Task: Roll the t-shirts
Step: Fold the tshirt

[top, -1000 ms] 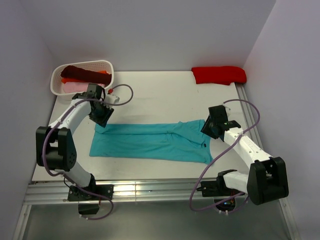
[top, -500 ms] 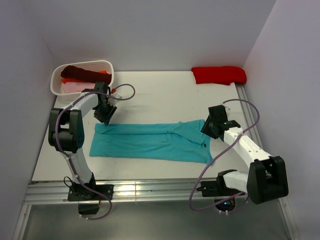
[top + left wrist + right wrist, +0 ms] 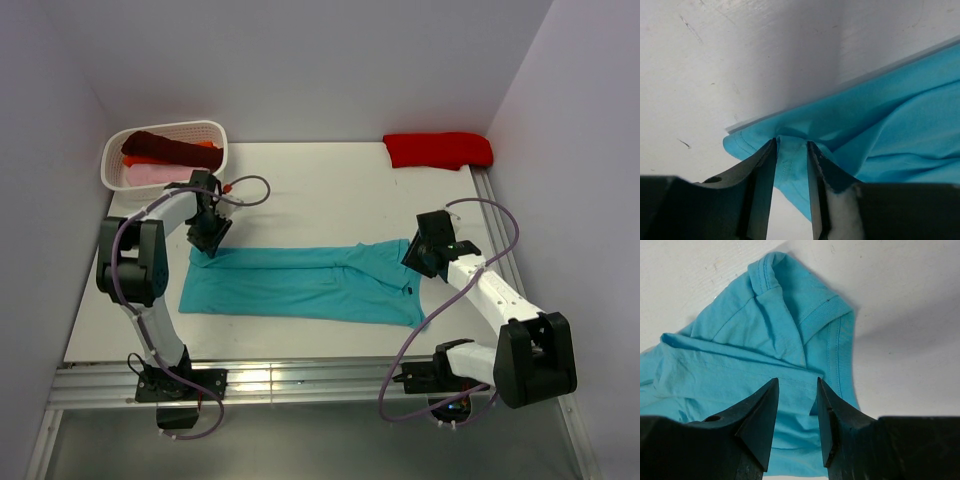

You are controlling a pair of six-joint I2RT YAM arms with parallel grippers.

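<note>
1. Top view, hard to make out: the left fingers (image 3: 206, 245) and the right fingers (image 3: 412, 258) are dark and seen from above, so their gaps cannot be read here. The basket's shirts overlap; only parts of each show.
2. Top view, surroundings: a white basket (image 3: 215, 135) sits at the bench's (image 3: 320, 190) far left corner with a maroon shirt (image 3: 160, 147), an orange one (image 3: 205, 145) and a pink one (image 3: 145, 174) inside. A red t-shirt (image 3: 438, 150) lies folded at the far right corner.
3. Top view, task thing: the teal t-shirt (image 3: 300, 285) lies mid-bench towards the near edge, folded into a long band. Its long axis runs left to right, hem end left, collar end right. Each arm is at one far corner of the band.
4. Left wrist view: the finger bases fill the lower edge and hide the cloth there. The left fingers (image 3: 762, 175) stand narrow, with a pucker of the teal t-shirt's (image 3: 900, 135) hem corner pinched between the tips. Bare scuffed bench (image 3: 715, 60) lies beyond.
5. Right wrist view: the right fingers (image 3: 760, 415) stand moderately apart, tips held above the teal t-shirt (image 3: 725, 355) with flat cloth showing in the gap. The ribbed collar (image 3: 822, 315) lies just beyond them, and the bench (image 3: 900, 315) is to the right.
</note>
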